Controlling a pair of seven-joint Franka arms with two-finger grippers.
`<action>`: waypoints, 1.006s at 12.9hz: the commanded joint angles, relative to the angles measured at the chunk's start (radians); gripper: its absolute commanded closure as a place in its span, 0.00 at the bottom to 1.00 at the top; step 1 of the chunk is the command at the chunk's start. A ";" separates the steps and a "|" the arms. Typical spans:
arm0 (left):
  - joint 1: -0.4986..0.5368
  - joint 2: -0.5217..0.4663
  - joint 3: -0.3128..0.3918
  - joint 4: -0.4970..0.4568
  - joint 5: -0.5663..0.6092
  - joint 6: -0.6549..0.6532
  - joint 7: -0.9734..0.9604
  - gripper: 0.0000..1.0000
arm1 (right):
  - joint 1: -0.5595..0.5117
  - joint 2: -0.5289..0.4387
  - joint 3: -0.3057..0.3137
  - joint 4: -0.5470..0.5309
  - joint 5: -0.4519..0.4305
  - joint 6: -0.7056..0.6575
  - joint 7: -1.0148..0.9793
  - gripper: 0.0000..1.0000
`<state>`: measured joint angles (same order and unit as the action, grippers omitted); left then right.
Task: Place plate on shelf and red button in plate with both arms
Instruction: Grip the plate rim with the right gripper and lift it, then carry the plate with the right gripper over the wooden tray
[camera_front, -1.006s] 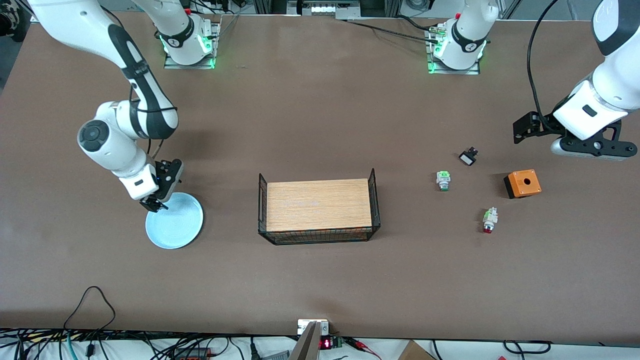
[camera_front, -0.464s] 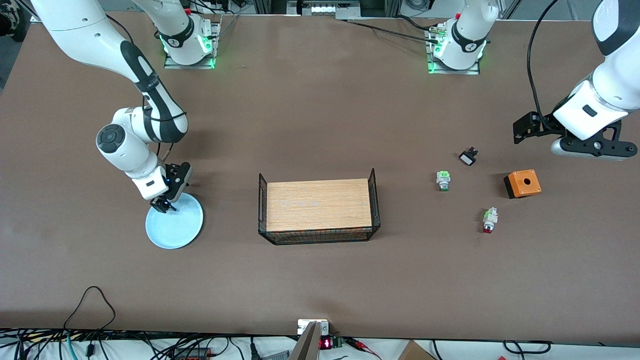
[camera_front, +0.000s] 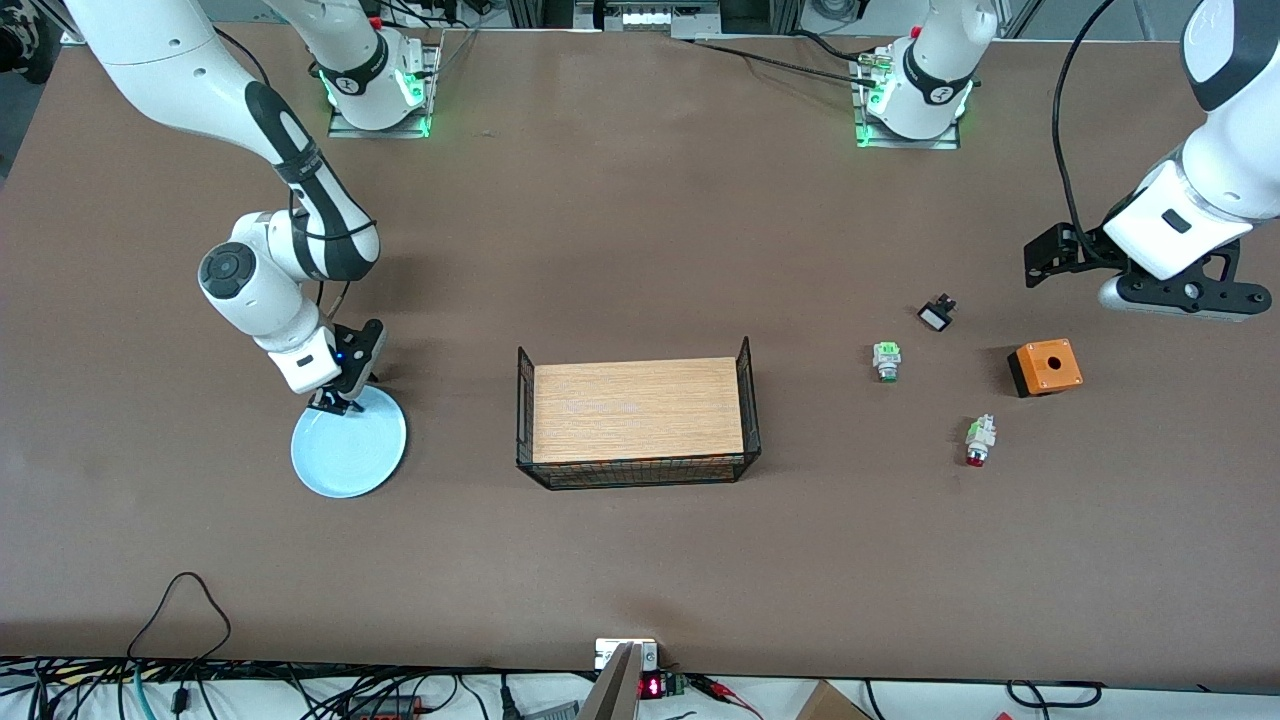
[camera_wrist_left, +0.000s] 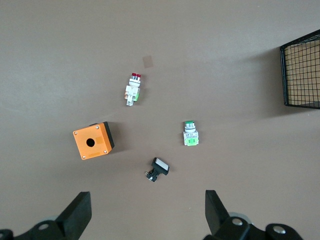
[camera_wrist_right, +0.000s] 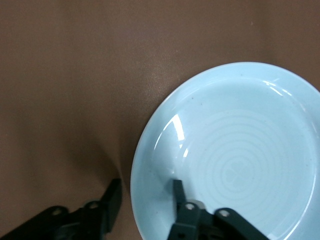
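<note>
Straddling the plate's (camera_front: 349, 448) rim, the right gripper (camera_front: 336, 404) is down at the edge of the plate that lies farthest from the front camera, toward the right arm's end of the table

One finger (camera_wrist_right: 180, 192) sits inside the plate (camera_wrist_right: 235, 160) and the other (camera_wrist_right: 113, 197) outside it, spread apart across the rim with a gap on each side; the red button (camera_front: 978, 440) lies on the table toward the left arm's end, nearer the front camera than the orange box (camera_front: 1045, 367), the green-capped button (camera_front: 886, 360) and a small black switch (camera_front: 936, 315); between plate and buttons stands a wire basket (camera_front: 637, 472) with a wooden floor; the left gripper (camera_wrist_left: 147, 217) waits in the air over bare table near the orange box (camera_wrist_left: 93, 140), its fingers wide apart, with the red button (camera_wrist_left: 133, 90) in its wrist view
</note>
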<state>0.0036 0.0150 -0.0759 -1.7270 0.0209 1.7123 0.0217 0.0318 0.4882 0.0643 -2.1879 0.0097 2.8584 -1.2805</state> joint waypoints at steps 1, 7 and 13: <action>-0.002 0.011 0.002 0.026 -0.019 -0.014 0.021 0.00 | 0.004 -0.020 0.000 -0.021 -0.001 0.021 -0.037 0.78; -0.002 0.011 0.002 0.026 -0.019 -0.026 0.021 0.00 | 0.003 -0.039 0.012 -0.009 0.004 0.013 -0.026 1.00; -0.002 0.011 0.001 0.027 -0.019 -0.029 0.021 0.00 | 0.008 -0.085 0.061 0.159 0.009 -0.192 0.006 1.00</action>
<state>0.0036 0.0153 -0.0776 -1.7270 0.0209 1.7056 0.0217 0.0355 0.4226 0.1228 -2.1108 0.0099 2.7762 -1.2861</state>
